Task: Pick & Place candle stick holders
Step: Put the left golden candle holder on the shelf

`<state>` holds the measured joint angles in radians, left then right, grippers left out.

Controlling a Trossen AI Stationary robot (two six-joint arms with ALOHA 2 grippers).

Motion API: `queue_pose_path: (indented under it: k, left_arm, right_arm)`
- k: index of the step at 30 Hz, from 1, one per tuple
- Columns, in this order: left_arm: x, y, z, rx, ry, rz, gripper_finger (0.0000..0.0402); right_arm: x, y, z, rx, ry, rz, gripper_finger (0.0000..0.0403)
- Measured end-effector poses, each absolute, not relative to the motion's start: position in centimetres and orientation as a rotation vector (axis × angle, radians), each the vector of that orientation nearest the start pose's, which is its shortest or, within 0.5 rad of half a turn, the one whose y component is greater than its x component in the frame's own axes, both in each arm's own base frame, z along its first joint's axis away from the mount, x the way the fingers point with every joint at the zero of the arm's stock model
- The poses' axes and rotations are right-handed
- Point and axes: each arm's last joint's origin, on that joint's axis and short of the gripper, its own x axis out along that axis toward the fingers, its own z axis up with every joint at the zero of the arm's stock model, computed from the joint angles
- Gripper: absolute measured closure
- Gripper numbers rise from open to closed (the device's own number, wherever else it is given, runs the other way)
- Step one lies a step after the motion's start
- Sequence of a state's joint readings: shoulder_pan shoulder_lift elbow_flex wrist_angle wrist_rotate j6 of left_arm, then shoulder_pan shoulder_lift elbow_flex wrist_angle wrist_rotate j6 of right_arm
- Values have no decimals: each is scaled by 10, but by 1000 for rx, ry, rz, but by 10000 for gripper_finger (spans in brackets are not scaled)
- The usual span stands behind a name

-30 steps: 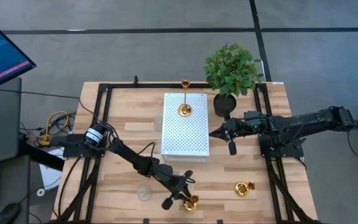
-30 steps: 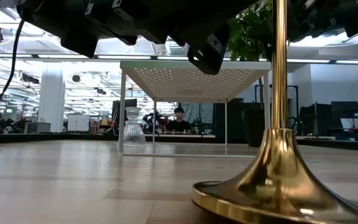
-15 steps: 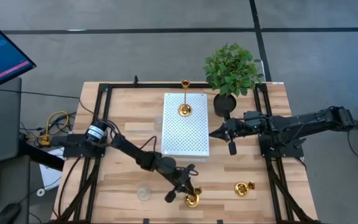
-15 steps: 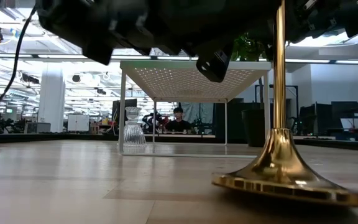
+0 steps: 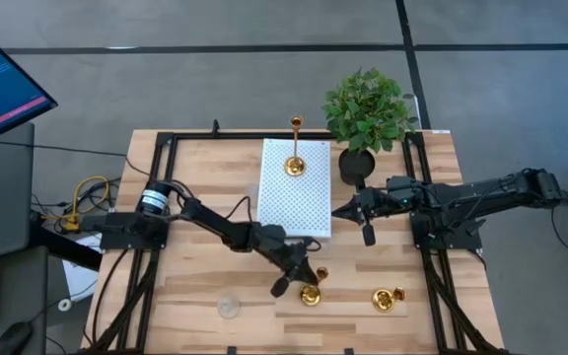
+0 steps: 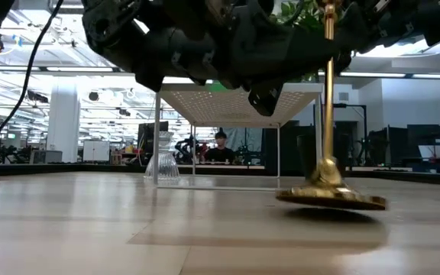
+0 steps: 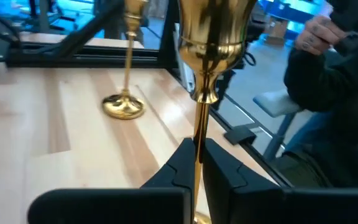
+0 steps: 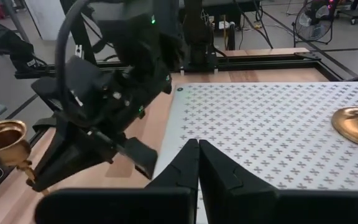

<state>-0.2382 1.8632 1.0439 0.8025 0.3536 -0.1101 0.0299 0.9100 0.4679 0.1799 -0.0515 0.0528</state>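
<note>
While the left gripper [image 5: 302, 279] stands clamped on the slim stem of a gold candle stick holder [image 5: 311, 294] near the table's front edge, base low over the wood, the grip on so thin and shiny a stem looks marginal. A slip could let the holder swing or tip, and its wide base could catch the white perforated box [image 5: 295, 187] just behind it if carried too low. A second gold holder [image 5: 294, 163] already stands on the box's far end; crowding it could knock it over. A third gold holder [image 5: 388, 299] sits to the right on the table, and a clear glass holder [image 5: 228, 308] to the left. The right gripper [image 5: 340, 210], fingers together and empty, waits beside the box's right edge. The surface is pale wood planking [image 5: 195, 168] in a black frame, with a potted plant [image 5: 367, 108] at the far right. Beyond lies a bright open workspace, where a person sits.
</note>
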Motion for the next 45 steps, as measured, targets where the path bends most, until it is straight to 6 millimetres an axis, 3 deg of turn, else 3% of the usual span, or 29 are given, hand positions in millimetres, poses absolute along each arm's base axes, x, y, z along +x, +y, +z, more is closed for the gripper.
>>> queue_pose_path:
  k: [6,12,16,21,29,34,39,45]
  left_arm:
    - [363,-116,262,-102,33,-583,390]
    - [323,-135,300,56,56,-419,391]
    - [293,-129,329,139,51,-252,391]
    - [263,-99,361,157,25,-61,391]
    - [240,-33,383,157,36,270,391]
    - [242,9,382,118,49,412,391]
    - [250,49,371,10,73,439,391]
    - [245,77,351,-77,106,531,391]
  right_arm:
    - [198,7,235,69,284,72,403]
    - [198,6,234,83,290,63,403]
    - [198,6,234,83,289,64,403]
    - [198,6,234,83,287,63,403]
    - [198,3,235,85,274,48,403]
    - [198,-3,235,89,277,19,403]
    - [198,-5,235,91,283,7,403]
    - [198,-6,234,88,289,5,403]
